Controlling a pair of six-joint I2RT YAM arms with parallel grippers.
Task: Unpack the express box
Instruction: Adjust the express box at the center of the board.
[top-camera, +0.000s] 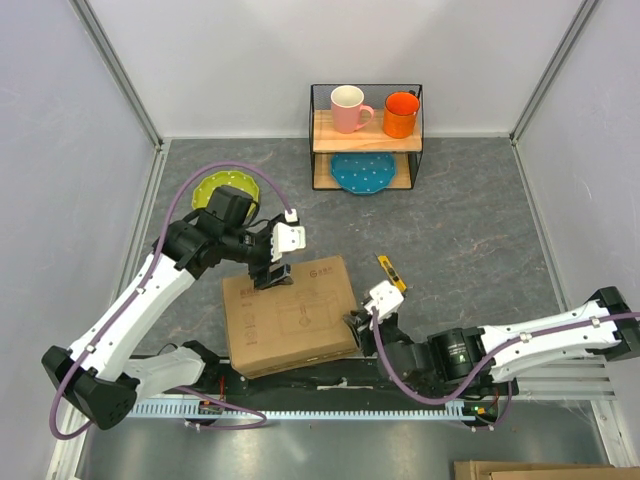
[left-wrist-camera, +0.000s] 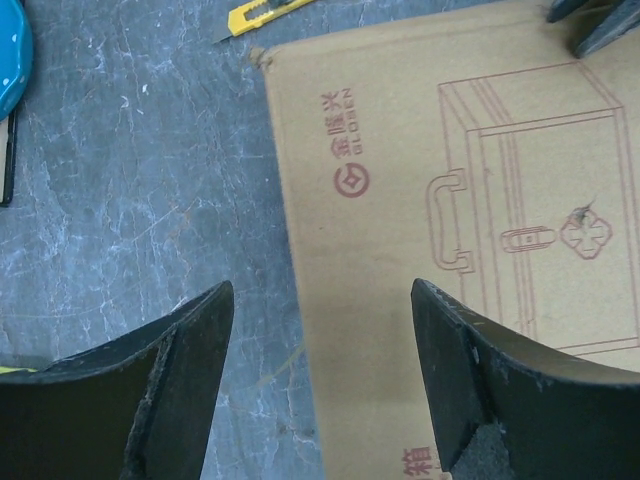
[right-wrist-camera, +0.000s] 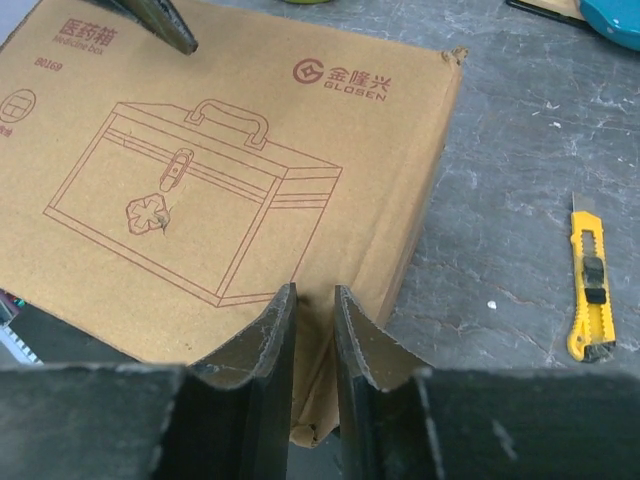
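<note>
Where the left arm climbs from its base at the near left corner, it folds at a high elbow and turns its wrist downward. The left claw (top-camera: 272, 276) hangs at the far edge of the express box (top-camera: 290, 315), fingers spread wide, one over the printed lid, the other over the grey table (top-camera: 480, 230). Express box: brown cardboard, lying flat at the near middle of the table between the two arms, lid up, with a red line drawing of a case and red lettering on top. Right arm: stretched low from the right side, forearm almost level, right claw (right-wrist-camera: 313, 292) at the box's near right corner. Its fingers are set close with only a narrow slit, cardboard showing in it — whether they pinch the board or merely stand before it cannot be told. Yellow utility knife (top-camera: 391, 272): on the table just right of the box, apart from it. Wire shelf (top-camera: 366, 137) at the far wall: pink mug (top-camera: 349, 109) and orange mug (top-camera: 400, 114) on top, blue plate (top-camera: 362, 172) on the lower board. Green plate (top-camera: 212, 186): largely hidden behind the left elbow. Box's near right corner: covered from above by the right claw. Flat cardboard piece (top-camera: 540, 470): cut off at the bottom right. Small print on the lid — the brand name GLOSEN can be read.
</note>
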